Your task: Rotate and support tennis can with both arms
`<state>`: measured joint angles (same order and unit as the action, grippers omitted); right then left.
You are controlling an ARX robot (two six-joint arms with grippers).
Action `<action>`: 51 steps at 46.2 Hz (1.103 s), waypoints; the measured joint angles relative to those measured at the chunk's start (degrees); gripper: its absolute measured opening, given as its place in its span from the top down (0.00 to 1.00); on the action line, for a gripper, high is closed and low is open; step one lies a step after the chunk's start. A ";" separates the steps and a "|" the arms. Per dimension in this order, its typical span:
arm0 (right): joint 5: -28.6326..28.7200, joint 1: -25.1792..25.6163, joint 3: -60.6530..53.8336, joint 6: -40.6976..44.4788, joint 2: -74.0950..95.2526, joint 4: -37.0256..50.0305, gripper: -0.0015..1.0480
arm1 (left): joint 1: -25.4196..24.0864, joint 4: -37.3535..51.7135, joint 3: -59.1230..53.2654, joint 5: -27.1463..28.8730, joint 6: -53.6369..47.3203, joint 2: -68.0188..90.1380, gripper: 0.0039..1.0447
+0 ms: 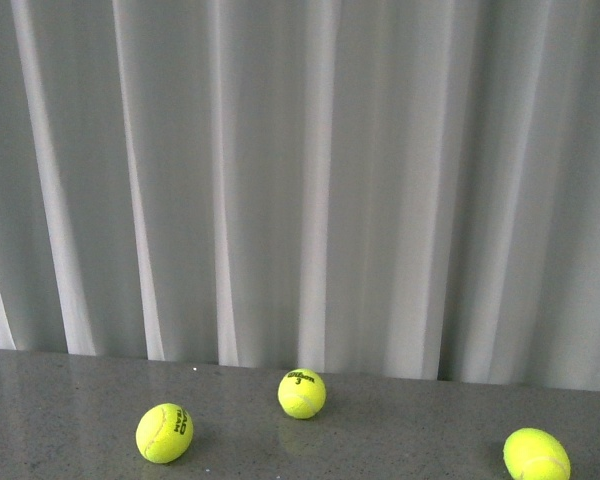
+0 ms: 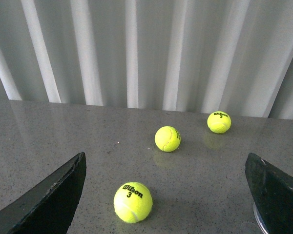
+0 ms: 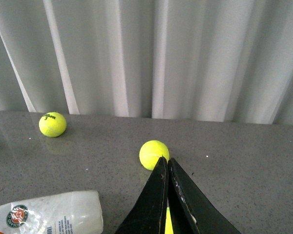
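1. While the left gripper [image 2: 165, 157] keeps its two black wedge-shaped fingers [image 2: 49, 197] spread wide apart with nothing between them, the right gripper [image 3: 164, 160] has its black fingers [image 3: 151, 204] pressed together, tip against tip.
2. Lower down, in the narrow slit between the right fingers, a thin yellow strip shows; I cannot tell what it belongs to.
3. The tennis can [image 3: 58, 214], a clear plastic cylinder with a round green-orange badge on its side, lies flat on the grey speckled table [image 3: 244, 161]. It shows only in the two wrist views, where the edge of the picture cuts it. It is beside the right gripper but apart from it, and no finger touches it.
4. One yellow felt tennis ball [image 3: 154, 153] lies just beyond the right fingertips; whether it touches them I cannot tell. A second yellow ball [image 3: 52, 124] lies well apart from it, near the white pleated curtain [image 3: 185, 53].
5. In the left wrist view, a yellow ball with black "Wilson 3" print [image 2: 133, 202] lies on the table between the spread fingers and touches neither. Two more yellow balls [image 2: 167, 138] lie farther off, toward the curtain.
6. The front view shows three yellow tennis balls [image 1: 301, 393] on the table before the curtain, each well apart from the others.
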<state>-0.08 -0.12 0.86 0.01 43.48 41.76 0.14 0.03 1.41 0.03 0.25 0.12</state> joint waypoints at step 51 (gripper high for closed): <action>0.15 0.02 -0.61 0.00 -32.74 -30.82 0.97 | 0.00 0.00 0.00 0.00 0.00 0.00 0.06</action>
<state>0.08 -0.10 0.25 0.01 10.74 10.94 0.14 0.03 1.41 0.03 0.25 0.12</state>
